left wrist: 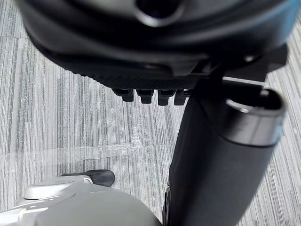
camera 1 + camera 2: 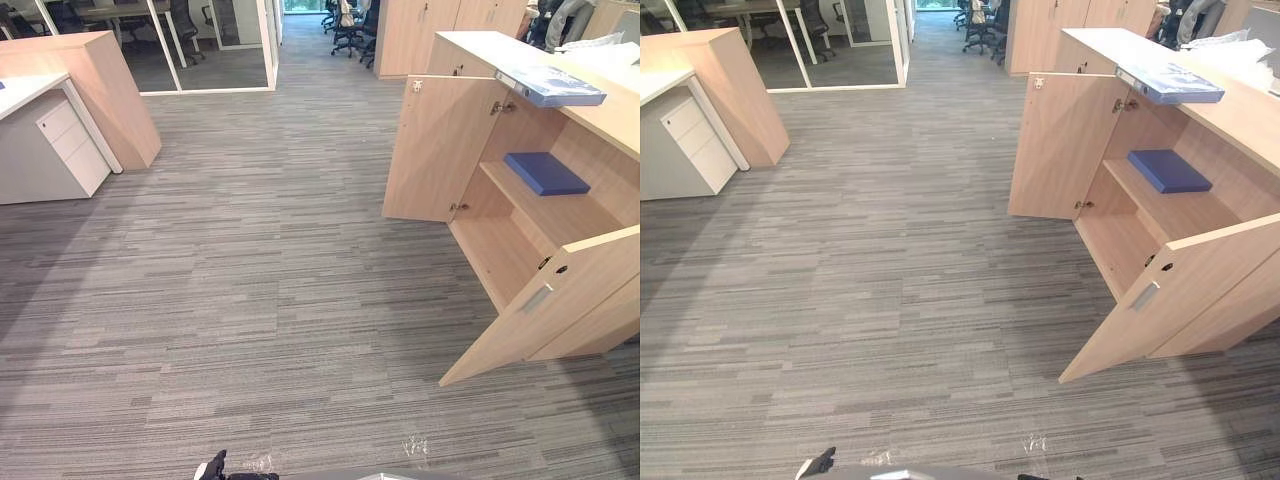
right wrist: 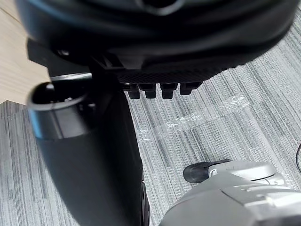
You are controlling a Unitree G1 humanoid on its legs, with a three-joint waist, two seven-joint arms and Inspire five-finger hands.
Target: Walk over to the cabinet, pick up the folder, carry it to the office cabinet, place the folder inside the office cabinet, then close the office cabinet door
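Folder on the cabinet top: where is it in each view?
Left eye view: folder, upper right, on the cabinet top's front edge.
Right eye view: folder upper right again.
Left wrist view: faces carpet.
Right wrist view: faces carpet.
Shared landmark: blue pad on the shelf below, in both eye views.

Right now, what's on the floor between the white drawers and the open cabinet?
Nothing, just bare grey carpet from the white drawers to the open cabinet, as both eye views show.
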